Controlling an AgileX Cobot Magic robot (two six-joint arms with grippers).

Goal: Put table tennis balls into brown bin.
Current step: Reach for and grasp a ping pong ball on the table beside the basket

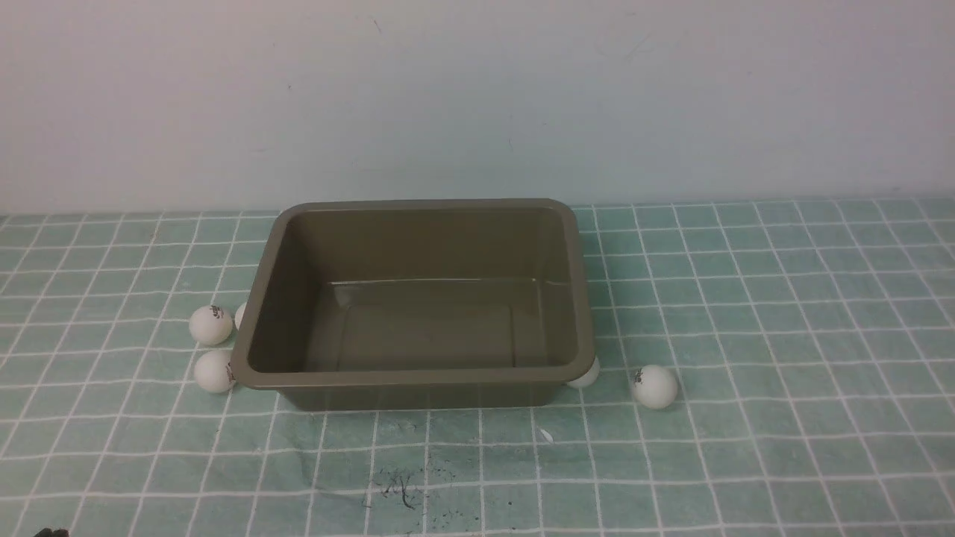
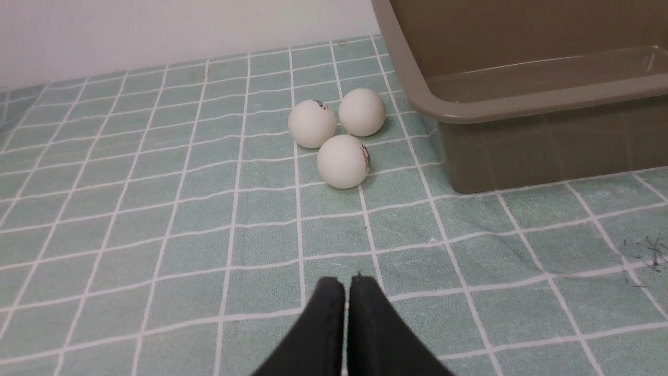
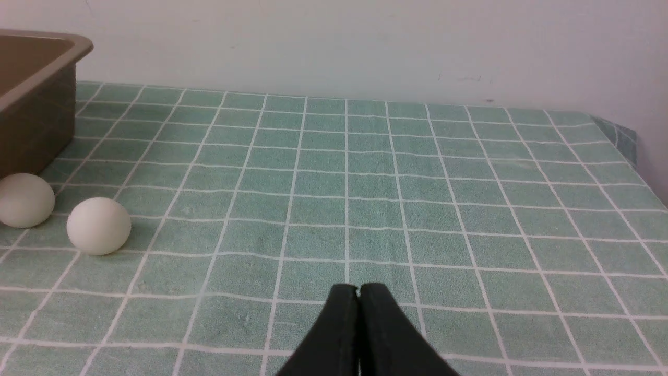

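Front view first: the olive-brown rectangular plastic tub, the brown bin (image 1: pixel 406 378), sits on the green checked tabletop (image 1: pixel 783 298). It's bare inside, with not one ball in yet. The small matte white plastic table tennis balls (image 1: pixel 211 325) all lie outside it. Two are in plain sight just off the bin's left wall, and a third (image 1: pixel 240 315) peeks out from behind that rim. A fourth (image 1: pixel 586 375) is tucked against the bin's near right corner, and a fifth (image 1: pixel 654 386) lies just beyond it. Neither arm shows here.

Over to the left wrist view: the left pincer (image 2: pixel 347 284) has its black jaws pressed together with nothing between them, low over the cloth. Ahead of it the three left-side balls bunch in a tight triangle near the bin's corner. The closest one (image 2: pixel 343 161) has its logo turned toward the bin.

Right wrist view now: the right pincer (image 3: pixel 359 290) is likewise closed tight and empty. The two right-side balls lie off toward the bin, one (image 3: pixel 25 200) by the bin's wall and the other (image 3: pixel 98 225) just beside it.

My read: this is the very start, the reach for a first ball. Next, a pincer must spread its jaws and line up over one ball. The outer ball on the bin's right, clear of the wall, looks easiest. The close has to be gentle, since these light spheres will likely roll at a nudge.
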